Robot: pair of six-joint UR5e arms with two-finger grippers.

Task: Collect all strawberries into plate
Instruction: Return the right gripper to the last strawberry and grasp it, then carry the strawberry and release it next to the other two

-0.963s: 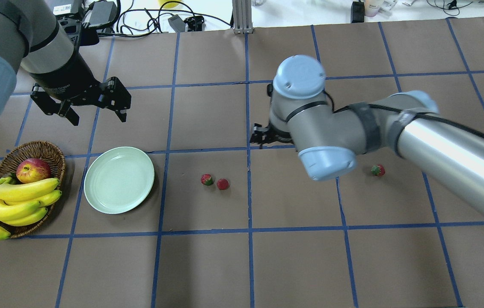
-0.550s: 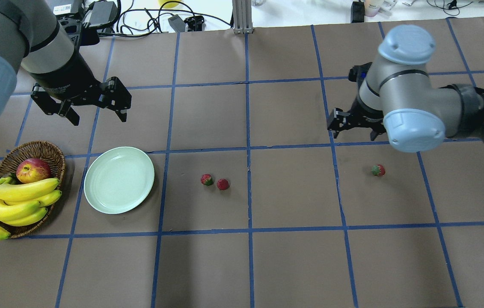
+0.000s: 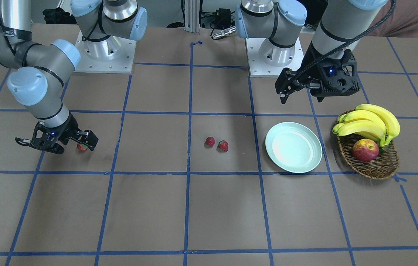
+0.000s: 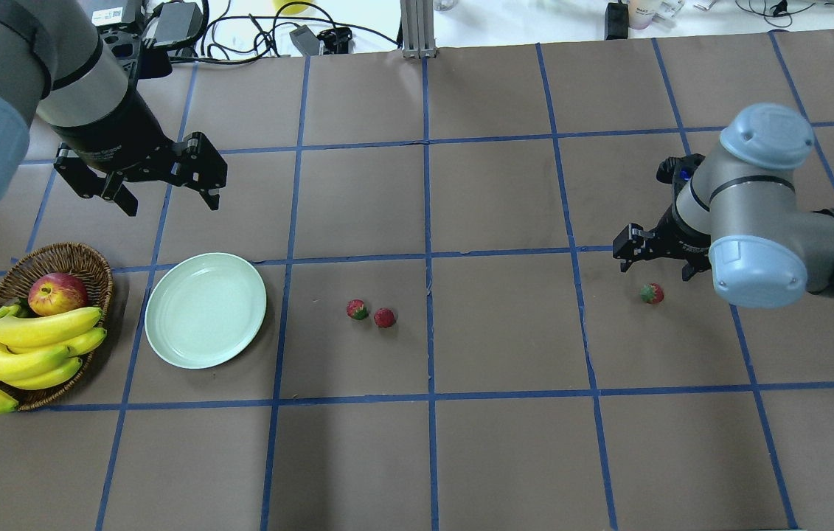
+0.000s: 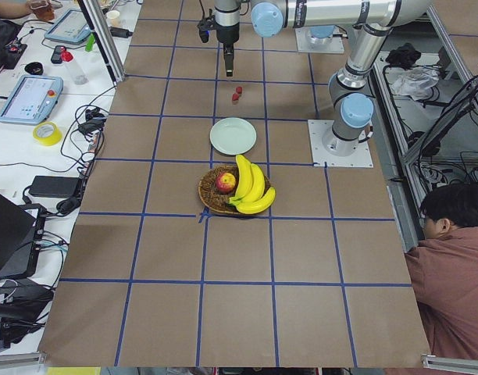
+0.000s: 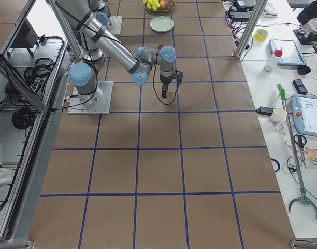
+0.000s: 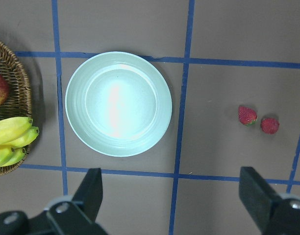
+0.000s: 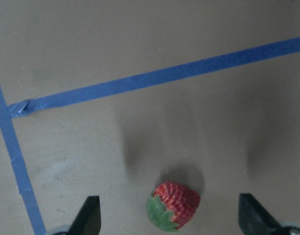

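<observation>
My right hand (image 4: 652, 258) is wide open, low over the lone strawberry (image 8: 173, 204). The berry lies on the table (image 4: 505, 442) between the fingers, not touched yet. The other two strawberries (image 4: 358, 310) sit side by side mid-table, near the plate (image 4: 205, 310), which has nothing in it. My left hand (image 4: 166, 193) is open too, hanging beyond the plate. The berry looks light, soft, easy to bruise and apt to roll, so I'd pinch gently across the widest red part, not the leafy cap.
</observation>
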